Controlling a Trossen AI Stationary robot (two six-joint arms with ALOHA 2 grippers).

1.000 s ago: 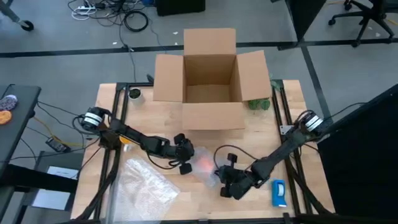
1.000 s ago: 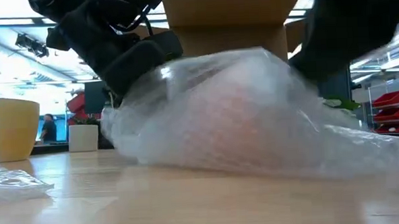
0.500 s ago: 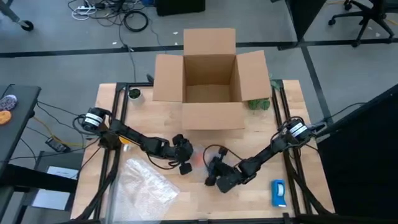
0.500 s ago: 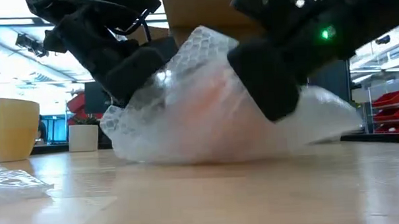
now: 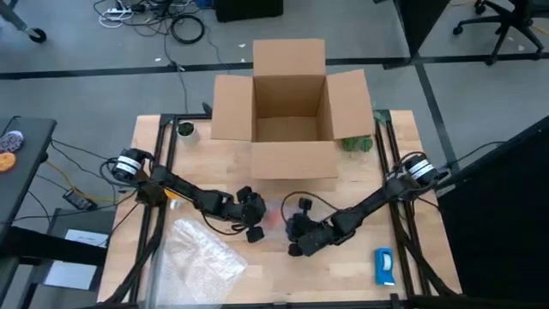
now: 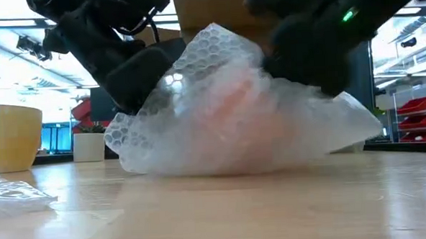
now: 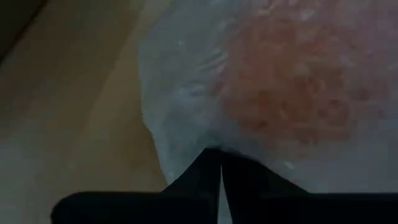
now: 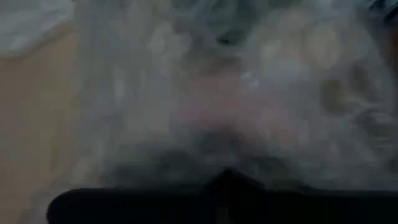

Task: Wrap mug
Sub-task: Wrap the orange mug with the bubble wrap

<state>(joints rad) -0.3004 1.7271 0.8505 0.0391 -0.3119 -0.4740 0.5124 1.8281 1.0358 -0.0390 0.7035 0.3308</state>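
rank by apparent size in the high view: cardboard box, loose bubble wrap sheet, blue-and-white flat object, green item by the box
1. Open brown cardboard box
2. Loose clear bubble wrap sheet
3. Flat blue-and-white object and small green item: look alike, not ranked.

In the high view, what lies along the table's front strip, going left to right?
Loose clear bubble wrap sheet → left tool → bubble-wrapped small orange mug → right tool → flat blue-and-white object.

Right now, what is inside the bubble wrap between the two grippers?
Through the bubble wrap an orange blur shows: the mug. Its handle and rim are covered. The left gripper is shut on the bubble wrap.
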